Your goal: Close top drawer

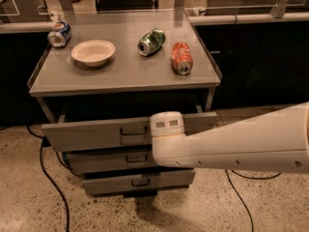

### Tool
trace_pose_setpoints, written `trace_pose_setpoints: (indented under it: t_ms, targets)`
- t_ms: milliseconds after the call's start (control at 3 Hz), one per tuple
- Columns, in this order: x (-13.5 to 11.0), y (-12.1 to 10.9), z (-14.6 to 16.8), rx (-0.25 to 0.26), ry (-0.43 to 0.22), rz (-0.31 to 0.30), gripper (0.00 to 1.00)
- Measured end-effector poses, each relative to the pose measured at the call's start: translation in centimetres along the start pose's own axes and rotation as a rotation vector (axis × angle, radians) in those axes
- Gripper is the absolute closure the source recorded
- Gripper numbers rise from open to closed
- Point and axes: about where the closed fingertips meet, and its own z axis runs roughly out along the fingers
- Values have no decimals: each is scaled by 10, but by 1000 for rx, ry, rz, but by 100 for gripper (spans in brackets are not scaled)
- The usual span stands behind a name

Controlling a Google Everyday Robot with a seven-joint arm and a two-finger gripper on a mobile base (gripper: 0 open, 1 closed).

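Note:
The top drawer (96, 135) of the grey metal cabinet stands pulled out, its flat front panel well forward of the cabinet frame, with a small dark wire handle (133, 130) at centre. My white arm (231, 146) reaches in from the right, and its rounded end (166, 127) sits against the drawer front just right of the handle. My gripper is hidden behind that arm end, at the drawer front.
Two shorter drawers, middle (111, 159) and bottom (137, 182), also stand partly out below. On the cabinet top (125, 71) lie a white bowl (93, 52), a blue can (59, 34), a green can (151, 41) and a red can (181, 58). Black cables (50, 178) run over the floor.

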Motion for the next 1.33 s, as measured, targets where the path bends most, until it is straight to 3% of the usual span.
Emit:
trace_pose_setpoints:
  t_ms: [333,667,1000,1333]
  targets:
    - [0,0,0,0,0,0,100]
    - [3,2,0,18,-68,75,100]
    - [4,-3,5,60,-212,214,100]
    - [2,-7,11,79,-279,265,100]
